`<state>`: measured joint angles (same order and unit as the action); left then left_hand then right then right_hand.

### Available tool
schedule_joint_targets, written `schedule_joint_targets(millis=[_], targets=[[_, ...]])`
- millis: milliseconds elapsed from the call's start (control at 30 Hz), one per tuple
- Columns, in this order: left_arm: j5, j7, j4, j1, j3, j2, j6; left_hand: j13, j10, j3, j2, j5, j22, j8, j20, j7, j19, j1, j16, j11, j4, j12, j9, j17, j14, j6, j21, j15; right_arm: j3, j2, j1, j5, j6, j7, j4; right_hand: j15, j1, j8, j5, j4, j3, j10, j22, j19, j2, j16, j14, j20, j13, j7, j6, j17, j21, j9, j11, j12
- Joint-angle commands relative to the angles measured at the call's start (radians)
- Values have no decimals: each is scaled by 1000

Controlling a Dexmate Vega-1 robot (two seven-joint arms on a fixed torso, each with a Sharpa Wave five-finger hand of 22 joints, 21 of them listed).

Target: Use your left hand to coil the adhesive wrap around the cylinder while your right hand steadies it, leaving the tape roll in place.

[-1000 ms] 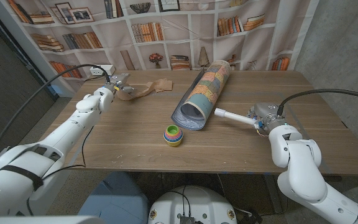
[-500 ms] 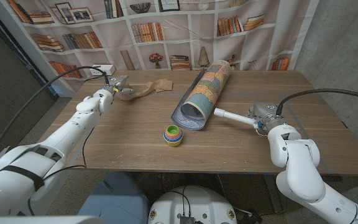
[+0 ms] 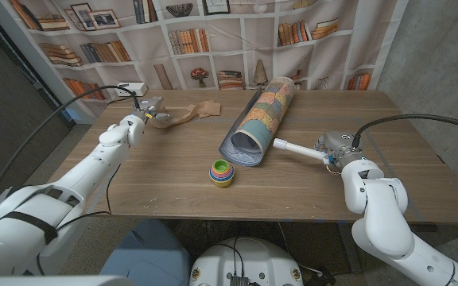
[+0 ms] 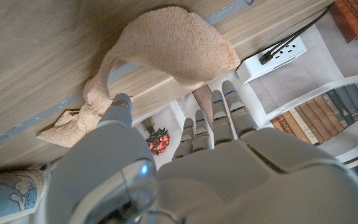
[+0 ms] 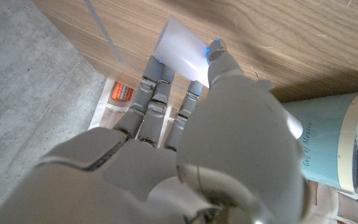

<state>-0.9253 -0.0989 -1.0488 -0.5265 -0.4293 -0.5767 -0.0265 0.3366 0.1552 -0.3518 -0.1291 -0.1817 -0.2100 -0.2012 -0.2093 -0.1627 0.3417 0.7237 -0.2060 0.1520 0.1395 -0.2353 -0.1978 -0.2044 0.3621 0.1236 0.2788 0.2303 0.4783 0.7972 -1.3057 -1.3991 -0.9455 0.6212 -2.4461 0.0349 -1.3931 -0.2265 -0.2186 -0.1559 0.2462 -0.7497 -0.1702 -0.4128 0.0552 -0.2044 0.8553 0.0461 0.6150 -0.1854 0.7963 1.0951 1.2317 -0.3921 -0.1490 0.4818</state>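
Adhesive wrap: a tan, crumpled strip (image 3: pixel 188 114) lying on the counter (image 3: pixel 173 179) toward 11 o'clock, its loose end reaching toward 12 o'clock; in the left wrist view the strip (image 4: pixel 166 50) bunches into a wide pad at one end and a twisted tail at the other.
Left hand: the left hand (image 3: pixel 151 111) is at the near end of the strip; in the left wrist view one fingertip (image 4: pixel 122 102) touches the twisted tail while the other fingers (image 4: pixel 219 118) reach straight out past the counter edge, apart and holding nothing. Nothing shows a closed grip on the strip.
Cylinder: a white tube (image 3: pixel 296 149) held up off the counter at about 3 o'clock, its free end pointing toward the middle of the counter.
Right hand: the right hand (image 3: pixel 339 151) grips the tube's outer end; in the right wrist view the fingers (image 5: pixel 157 84) and thumb close around the white tube (image 5: pixel 180 46).
Rolled map: a large printed roll (image 3: pixel 262 111) lies slanted from the centre toward 1 o'clock, its open end just beside the tube's free end.
Stacked cups: a small set of coloured nested cups (image 3: pixel 222 171) stands near the centre, toward 6 o'clock from the roll's open end.
Backdrop: a printed bookshelf curtain (image 3: pixel 213 40) hangs behind the counter.
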Motion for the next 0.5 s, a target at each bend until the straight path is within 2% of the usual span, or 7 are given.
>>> schedule_joint_targets(millis=[33,500], targets=[[-4,4,11,2,-7,9,-16,4,7,0,-4,-9,-3,-3,0,-5,13,0,4,0,6,-3,-4,-2,-5,4,9,-1,-10,-6,-6,-3,8,4,2,-275,0,-1,-10,-2,106,-59,-5,2,8,-6,149,95,5,-2,8,4,6,-2,-53,4],[10,-5,62,27,-14,29,-15,5,-1,1,-4,-9,-1,1,-1,-15,13,2,6,11,8,-1,-3,0,-9,-9,8,-1,-15,-3,-8,6,7,3,2,-275,1,0,-10,-2,109,-62,-5,6,7,-6,149,95,8,-3,10,5,11,-3,-53,1]])
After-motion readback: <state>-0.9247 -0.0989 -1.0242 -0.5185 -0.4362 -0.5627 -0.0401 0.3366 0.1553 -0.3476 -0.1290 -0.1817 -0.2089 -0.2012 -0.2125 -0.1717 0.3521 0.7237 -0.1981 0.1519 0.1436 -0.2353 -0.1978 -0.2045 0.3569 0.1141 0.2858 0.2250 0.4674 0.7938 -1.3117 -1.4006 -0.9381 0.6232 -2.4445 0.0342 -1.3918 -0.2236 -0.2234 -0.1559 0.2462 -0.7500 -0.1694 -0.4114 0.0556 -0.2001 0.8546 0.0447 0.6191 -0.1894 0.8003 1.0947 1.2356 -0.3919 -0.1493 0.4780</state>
